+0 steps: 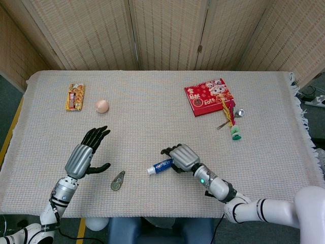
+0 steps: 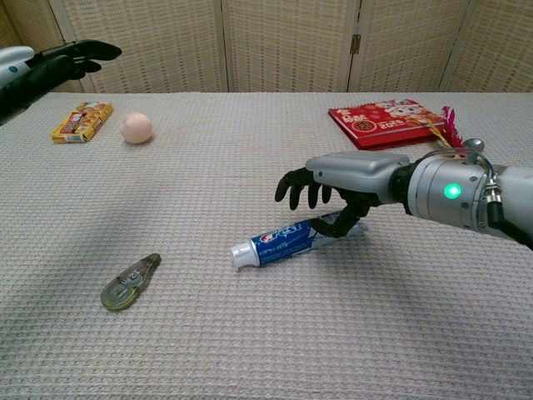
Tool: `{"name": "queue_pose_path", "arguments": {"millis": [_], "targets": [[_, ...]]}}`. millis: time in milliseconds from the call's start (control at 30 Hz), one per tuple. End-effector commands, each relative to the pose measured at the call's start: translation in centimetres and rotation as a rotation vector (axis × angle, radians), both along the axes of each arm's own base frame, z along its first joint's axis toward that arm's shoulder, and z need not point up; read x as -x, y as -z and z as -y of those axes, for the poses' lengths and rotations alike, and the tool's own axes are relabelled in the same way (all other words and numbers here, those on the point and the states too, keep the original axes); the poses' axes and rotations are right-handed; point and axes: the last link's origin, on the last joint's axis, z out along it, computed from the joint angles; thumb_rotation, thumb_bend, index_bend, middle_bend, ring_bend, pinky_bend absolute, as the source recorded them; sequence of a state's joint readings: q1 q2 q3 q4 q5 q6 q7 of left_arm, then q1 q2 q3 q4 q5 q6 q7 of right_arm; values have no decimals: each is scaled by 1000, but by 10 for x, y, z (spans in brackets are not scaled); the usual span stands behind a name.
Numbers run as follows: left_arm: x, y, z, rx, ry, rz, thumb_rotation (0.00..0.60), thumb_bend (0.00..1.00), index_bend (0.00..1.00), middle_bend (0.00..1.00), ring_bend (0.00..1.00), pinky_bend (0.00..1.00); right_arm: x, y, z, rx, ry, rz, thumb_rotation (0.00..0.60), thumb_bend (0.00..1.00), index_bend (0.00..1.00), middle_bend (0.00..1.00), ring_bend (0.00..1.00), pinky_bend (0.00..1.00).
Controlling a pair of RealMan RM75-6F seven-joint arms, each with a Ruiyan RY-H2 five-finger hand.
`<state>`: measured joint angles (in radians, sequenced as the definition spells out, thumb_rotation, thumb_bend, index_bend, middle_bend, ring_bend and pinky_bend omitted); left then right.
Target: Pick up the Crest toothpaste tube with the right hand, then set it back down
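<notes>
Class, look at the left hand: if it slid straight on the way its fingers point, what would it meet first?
Probably the egg. The left hand points up the table toward it, with bare cloth between; the snack packet lies just left of that line. Depth is unclear.
</notes>
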<state>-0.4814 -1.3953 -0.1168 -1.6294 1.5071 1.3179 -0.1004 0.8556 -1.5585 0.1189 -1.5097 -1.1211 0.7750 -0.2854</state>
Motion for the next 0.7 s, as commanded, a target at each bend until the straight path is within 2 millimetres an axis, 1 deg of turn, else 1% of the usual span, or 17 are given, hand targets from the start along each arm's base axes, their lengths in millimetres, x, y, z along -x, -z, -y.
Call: {"name": "queue_pose_path", "arguments": {"millis": [33,67,167,267,333,367,433,500,533,567,633,700], "targets": [[6,0,0,-5,-19,-20,0,116,57,52,0,0,2,-5,1,9,10,6,600,712,87,159,195,212],[9,-1,-1,-6,-25,-27,0,116,57,51,1,0,2,-8,2,15,14,14,600,712,65,135,178,202],[19,-7,-2,-27,-51,-66,0,116,58,51,8,0,6,-28,3,55,30,60,600,712,45,102,157,186],[34,-18,-4,-69,-101,-125,0,116,68,52,19,0,22,-61,0,121,44,91,600,705,40,100,156,180],[42,-26,-4,-96,-138,-147,0,116,76,54,33,0,35,-81,-4,163,49,88,600,659,36,100,156,179],[49,-30,-4,-113,-163,-165,11,117,81,57,42,0,44,-94,-8,196,53,79,600,619,29,100,154,179],[54,-34,-3,-121,-195,-175,139,118,82,60,48,0,52,-105,-12,224,58,70,600,579,12,100,152,180],[64,-40,-2,-139,-244,-219,375,119,79,61,49,0,65,-121,-17,272,71,56,600,574,1,95,149,179],[69,-43,-2,-147,-263,-242,432,119,77,61,49,0,71,-129,-21,294,78,45,600,573,0,91,148,179],[80,-49,1,-157,-313,-264,503,119,76,61,49,0,86,-146,-29,343,102,21,600,573,0,82,143,179],[87,-55,5,-161,-342,-273,592,119,73,61,49,0,98,-161,-41,379,117,9,600,573,0,66,132,179],[94,-61,11,-168,-367,-277,600,138,77,61,53,0,111,-176,-53,418,148,13,600,573,0,40,129,179]]}}
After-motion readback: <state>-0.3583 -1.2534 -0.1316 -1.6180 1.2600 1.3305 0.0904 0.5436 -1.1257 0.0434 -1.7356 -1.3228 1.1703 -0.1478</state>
